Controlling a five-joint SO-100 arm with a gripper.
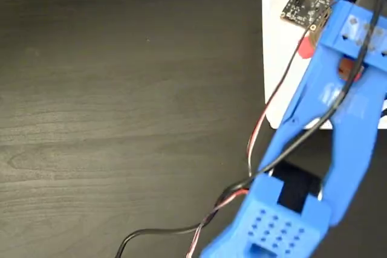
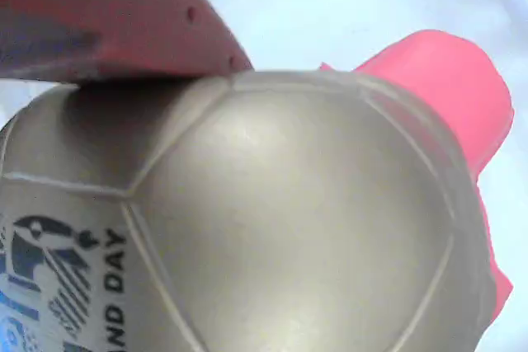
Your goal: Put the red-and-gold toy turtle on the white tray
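At two o'clock in the fixed view, the blue arm's gripper [image 1: 329, 67] hangs over the white tray [image 1: 279, 58], jaws clenched on the red-and-gold toy turtle [image 2: 297, 220] — its domed shell likely hard, light, slippery — best held across the sides.

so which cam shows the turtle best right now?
Wrist view: the red-and-gold toy turtle fills the frame, gold shell, printed mark and coral-red parts clear, a pincer finger against the shell. The fixed view shows only a red sliver beside the blue arm, over the white tray.
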